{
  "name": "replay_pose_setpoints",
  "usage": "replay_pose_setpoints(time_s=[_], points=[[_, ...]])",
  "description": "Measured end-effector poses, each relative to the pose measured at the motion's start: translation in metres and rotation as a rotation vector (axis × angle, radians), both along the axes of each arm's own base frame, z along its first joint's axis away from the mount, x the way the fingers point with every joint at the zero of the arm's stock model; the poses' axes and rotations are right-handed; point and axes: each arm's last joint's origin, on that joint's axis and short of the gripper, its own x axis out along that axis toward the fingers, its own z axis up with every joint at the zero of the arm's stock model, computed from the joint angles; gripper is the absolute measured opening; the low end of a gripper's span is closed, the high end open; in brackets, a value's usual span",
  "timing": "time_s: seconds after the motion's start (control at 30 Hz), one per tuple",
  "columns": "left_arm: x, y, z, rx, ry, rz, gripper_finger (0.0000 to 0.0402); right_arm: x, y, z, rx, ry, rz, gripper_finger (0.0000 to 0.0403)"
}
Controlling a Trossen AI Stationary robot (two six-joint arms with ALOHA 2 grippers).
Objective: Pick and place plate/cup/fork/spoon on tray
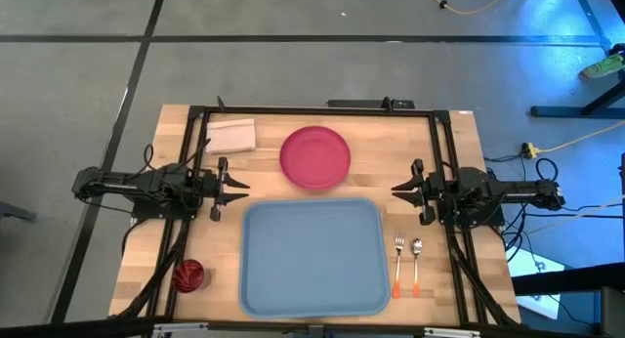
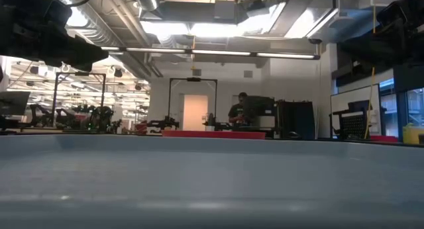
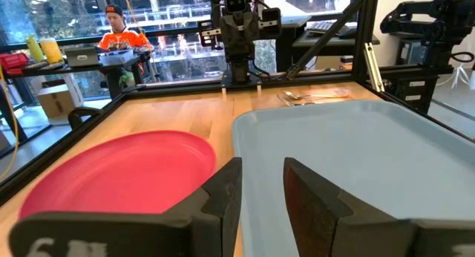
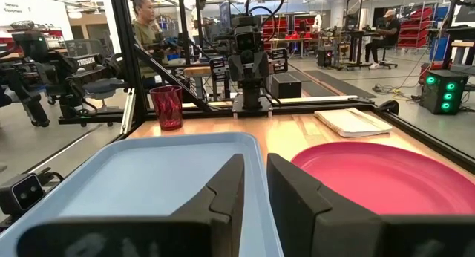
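A wooden bench (image 1: 459, 162) carries a light-blue tray (image 1: 312, 258), holding nothing, at centre. The pink-red plate (image 1: 315, 157) lies at 12 o'clock from the tray, just beyond its rim. A pale folded cloth (image 1: 231, 135) sits at 10 o'clock. The fork (image 1: 398, 264) and spoon (image 1: 416, 263) lie side by side at 3 o'clock; the dark red cup (image 1: 188, 274) stands at 8 o'clock. The left hand (image 1: 237, 189) and right hand (image 1: 402, 190) hover apart, each slightly parted, grasping nothing.

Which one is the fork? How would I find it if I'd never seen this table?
Find the big light-blue tray in the middle of the wooden table. Just off its right side, two small orange-handled utensils lie side by side on the wood. The fork is the one nearer the tray, with pointed tines, while the spoon beside it has a round head.
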Motion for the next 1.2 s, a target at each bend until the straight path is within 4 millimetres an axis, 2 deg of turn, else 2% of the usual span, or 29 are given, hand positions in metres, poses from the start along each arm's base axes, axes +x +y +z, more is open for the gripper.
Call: replay_pose_setpoints(time_s=[1.2], points=[[0.0001,0.0007,0.0019,0.001,-0.021,0.024,0.0094,0.0000,0.0000,0.0005,0.000,-0.005,0.000,0.0065]])
